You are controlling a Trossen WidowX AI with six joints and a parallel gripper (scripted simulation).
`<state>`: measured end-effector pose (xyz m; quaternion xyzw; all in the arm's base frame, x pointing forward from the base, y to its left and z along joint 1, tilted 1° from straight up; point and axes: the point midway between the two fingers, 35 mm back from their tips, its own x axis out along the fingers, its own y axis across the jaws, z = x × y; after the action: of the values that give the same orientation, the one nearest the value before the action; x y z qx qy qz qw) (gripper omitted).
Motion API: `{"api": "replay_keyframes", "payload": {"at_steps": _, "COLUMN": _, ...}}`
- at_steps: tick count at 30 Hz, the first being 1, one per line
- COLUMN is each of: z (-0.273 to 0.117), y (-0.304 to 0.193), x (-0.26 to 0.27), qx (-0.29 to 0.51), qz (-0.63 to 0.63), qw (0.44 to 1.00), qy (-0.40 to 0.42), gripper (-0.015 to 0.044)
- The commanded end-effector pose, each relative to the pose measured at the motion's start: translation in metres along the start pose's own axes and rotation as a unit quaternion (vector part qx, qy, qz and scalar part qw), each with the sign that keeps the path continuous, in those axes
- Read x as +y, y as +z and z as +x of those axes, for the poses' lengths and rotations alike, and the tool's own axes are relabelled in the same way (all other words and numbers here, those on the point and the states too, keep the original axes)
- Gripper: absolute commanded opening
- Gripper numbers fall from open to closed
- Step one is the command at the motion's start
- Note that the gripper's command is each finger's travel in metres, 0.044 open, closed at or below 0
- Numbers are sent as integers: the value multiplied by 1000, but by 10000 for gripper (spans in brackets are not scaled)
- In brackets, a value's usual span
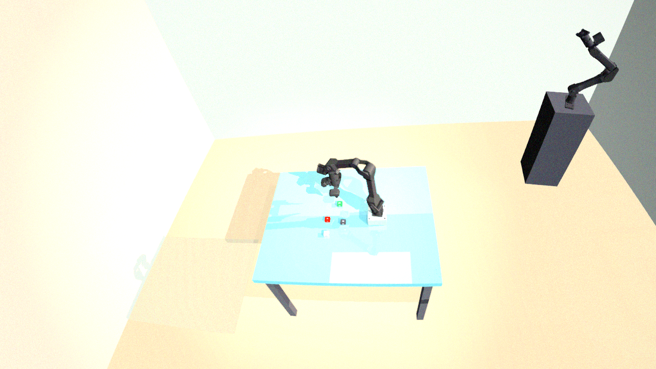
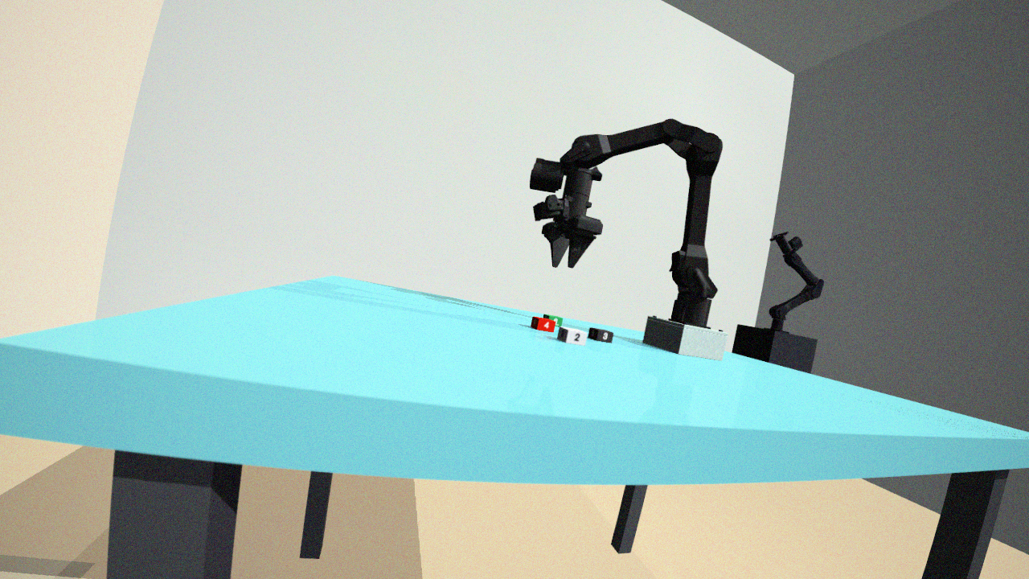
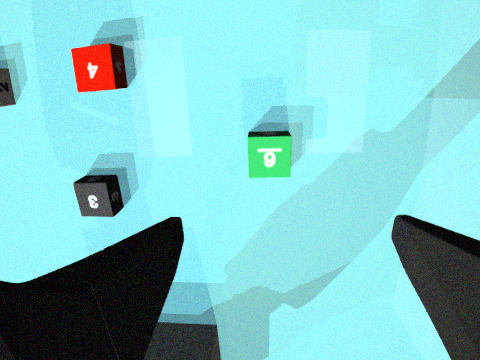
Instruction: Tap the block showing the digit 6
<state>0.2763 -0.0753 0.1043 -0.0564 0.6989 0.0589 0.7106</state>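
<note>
The green block (image 1: 339, 203) (image 2: 555, 318) (image 3: 269, 162) shows an underlined 6, upside down in the wrist view. The red block (image 1: 327, 219) (image 2: 544, 325) (image 3: 93, 75) shows 4. The dark block (image 1: 343, 222) (image 2: 600, 334) (image 3: 94, 200) shows 3. The white block (image 1: 326, 233) (image 2: 572, 336) shows 2 and is cut off at the wrist view's left edge. My gripper (image 2: 563, 264) (image 3: 288, 227) is open and empty, pointing down high above the table. In the wrist view the green block lies beyond the fingertips, slightly left of their midline. The exterior view shows it partly behind the red block.
All the blocks stand on the light-blue table (image 1: 293, 261) (image 2: 359, 388). The red and dark blocks are the green block's nearest neighbours. My arm's pale base box (image 1: 376, 220) (image 2: 683, 339) stands right of the blocks. A second arm (image 1: 596, 75) (image 2: 798, 288) stands on a separate dark pedestal (image 1: 557, 142) (image 2: 776, 352).
</note>
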Motion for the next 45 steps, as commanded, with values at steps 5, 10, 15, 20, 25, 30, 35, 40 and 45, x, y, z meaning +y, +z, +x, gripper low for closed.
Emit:
{"api": "replay_keyframes", "payload": {"at_steps": 5, "z": -1, "y": 0, "x": 0, "qx": -1, "qz": -3, "qw": 1000, "qy": 2, "gripper": 400}}
{"api": "replay_keyframes", "payload": {"at_steps": 10, "z": -1, "y": 0, "x": 0, "qx": -1, "qz": -3, "qw": 1000, "qy": 2, "gripper": 400}}
{"api": "replay_keyframes", "payload": {"at_steps": 15, "z": 57, "y": 3, "x": -1, "qx": -1, "qz": -3, "qw": 1000, "qy": 2, "gripper": 269}}
{"api": "replay_keyframes", "payload": {"at_steps": 20, "z": 80, "y": 0, "x": 1, "qx": -1, "qz": -3, "qw": 1000, "qy": 2, "gripper": 138}}
{"api": "replay_keyframes", "payload": {"at_steps": 25, "z": 80, "y": 0, "x": 1, "qx": -1, "qz": -3, "qw": 1000, "qy": 2, "gripper": 20}}
{"api": "replay_keyframes", "payload": {"at_steps": 30, "z": 80, "y": 0, "x": 1, "qx": -1, "qz": -3, "qw": 1000, "qy": 2, "gripper": 20}}
{"api": "replay_keyframes", "payload": {"at_steps": 35, "z": 80, "y": 0, "x": 1, "qx": -1, "qz": -3, "qw": 1000, "qy": 2, "gripper": 20}}
{"api": "replay_keyframes", "payload": {"at_steps": 40, "z": 87, "y": 1, "x": 1, "qx": -1, "qz": -3, "qw": 1000, "qy": 2, "gripper": 20}}
{"api": "replay_keyframes", "payload": {"at_steps": 45, "z": 95, "y": 1, "x": 1, "qx": -1, "qz": -3, "qw": 1000, "qy": 2, "gripper": 20}}
